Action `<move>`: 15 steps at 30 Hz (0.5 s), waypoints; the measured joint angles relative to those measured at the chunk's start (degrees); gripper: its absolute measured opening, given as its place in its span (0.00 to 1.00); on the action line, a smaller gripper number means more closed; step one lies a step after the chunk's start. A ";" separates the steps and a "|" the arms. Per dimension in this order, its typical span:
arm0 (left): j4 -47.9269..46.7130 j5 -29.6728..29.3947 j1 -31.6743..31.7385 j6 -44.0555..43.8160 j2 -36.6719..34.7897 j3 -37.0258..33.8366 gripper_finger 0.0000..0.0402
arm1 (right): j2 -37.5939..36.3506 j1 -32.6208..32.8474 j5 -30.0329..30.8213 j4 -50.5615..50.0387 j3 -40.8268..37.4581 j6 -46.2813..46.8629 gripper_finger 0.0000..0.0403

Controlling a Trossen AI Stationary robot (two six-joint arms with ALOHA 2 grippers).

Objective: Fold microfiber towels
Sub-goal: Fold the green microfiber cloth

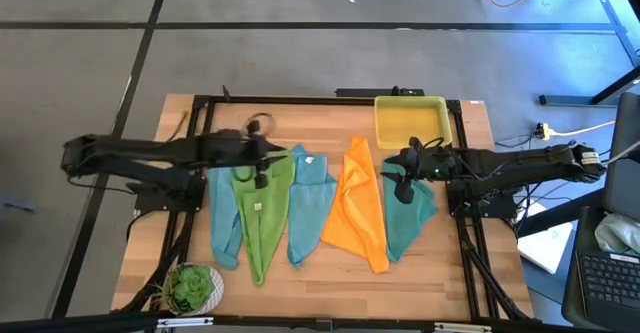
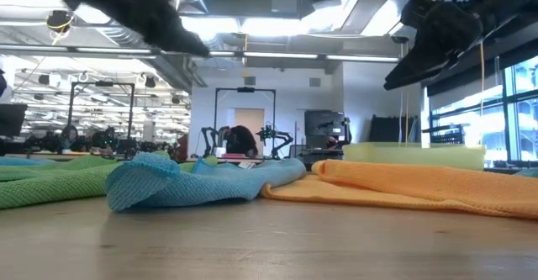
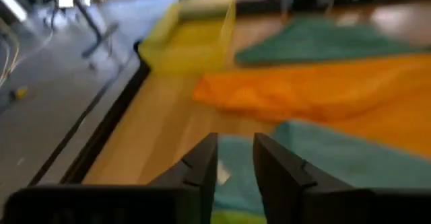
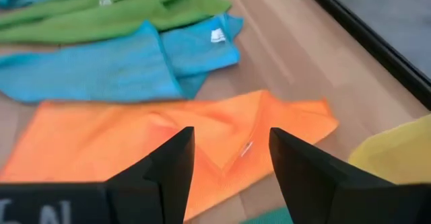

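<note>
Five towels lie side by side on the wooden table (image 1: 330, 283): from left to right a light blue one (image 1: 225, 218), a lime green one (image 1: 262, 213), a second light blue one (image 1: 308, 203), an orange one (image 1: 358, 208) and a teal one (image 1: 412, 218). My left gripper (image 1: 255, 173) hovers open over the far ends of the green and second blue towels; its fingers (image 3: 202, 167) show a narrow gap. My right gripper (image 1: 398, 181) hovers open between the orange and teal towels, above the teal towel's far left corner. In the low view both grippers hang well above the cloths.
A yellow plastic tray (image 1: 410, 121) stands at the table's far right corner, just beyond my right gripper. A small potted plant (image 1: 190, 288) sits at the near left corner. A black frame (image 1: 300, 100) runs along the table's far edge. Bare wood shows along the near edge.
</note>
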 joint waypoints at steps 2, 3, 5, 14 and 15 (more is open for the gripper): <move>-7.11 -2.05 0.41 -0.02 5.29 5.14 0.30 | 0.05 0.02 -0.02 0.10 -0.02 -0.73 0.48; -10.09 -2.09 0.96 -0.36 7.71 7.44 0.33 | 0.05 0.02 -0.04 0.08 -0.04 -1.23 0.48; -16.24 -0.79 2.67 -1.42 12.01 11.40 0.39 | -0.05 0.09 -0.19 0.10 -0.07 -1.56 0.48; -45.21 17.30 12.79 -4.72 25.82 22.63 0.50 | 0.05 1.83 -0.41 0.10 -0.13 -7.29 0.48; -47.94 19.29 13.15 -4.99 26.68 23.09 0.50 | 0.05 1.83 -0.39 0.12 -0.13 -7.42 0.48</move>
